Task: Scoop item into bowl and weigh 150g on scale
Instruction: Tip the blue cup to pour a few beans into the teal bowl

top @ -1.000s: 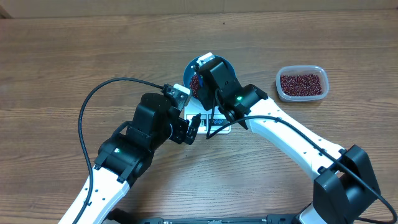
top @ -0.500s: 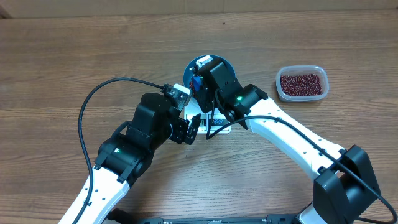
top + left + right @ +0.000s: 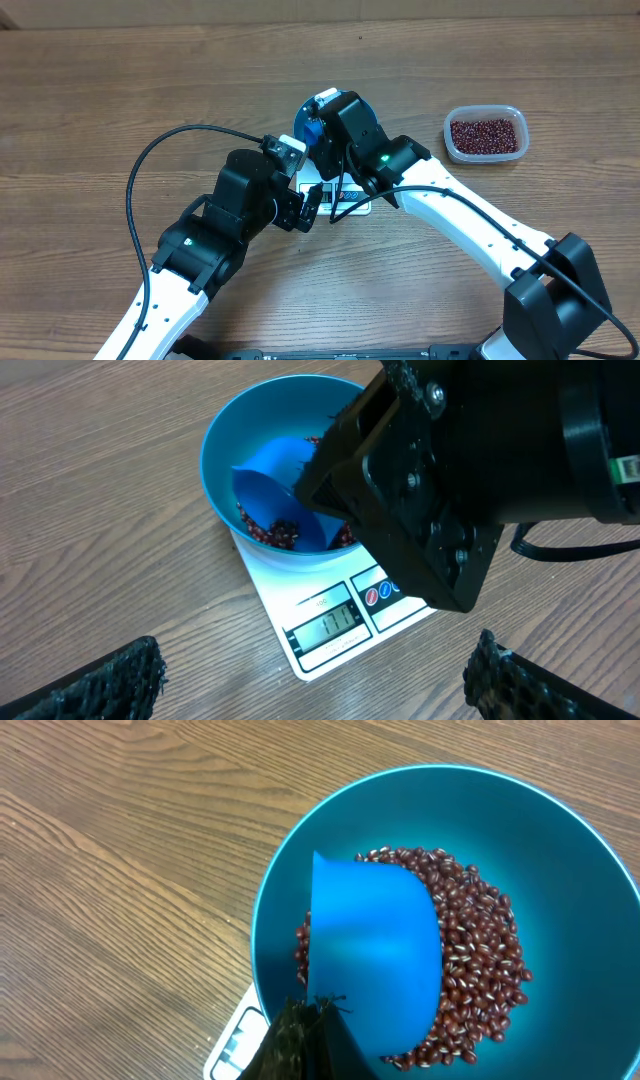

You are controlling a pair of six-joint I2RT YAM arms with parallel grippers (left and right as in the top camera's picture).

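The blue bowl (image 3: 452,812) stands on the white scale (image 3: 331,622), whose display is lit. Dark red-brown beans (image 3: 482,952) lie heaped in the bowl's bottom. My right gripper (image 3: 311,1020) is shut on the handle of a small blue scoop (image 3: 375,955). The scoop sits mouth-down inside the bowl, on the beans. From overhead, the right gripper (image 3: 322,128) hides most of the bowl (image 3: 304,107). My left gripper (image 3: 315,666) hovers over the table just in front of the scale, jaws wide open and empty.
A clear plastic tub (image 3: 485,133) holding more beans sits on the wooden table to the right of the scale. A black cable (image 3: 165,150) loops out to the left of the left arm.
The scoop has tipped slightly inside the bowl: overhead, its blue now shows where beans showed a second ago. Neither arm has shifted otherwise.
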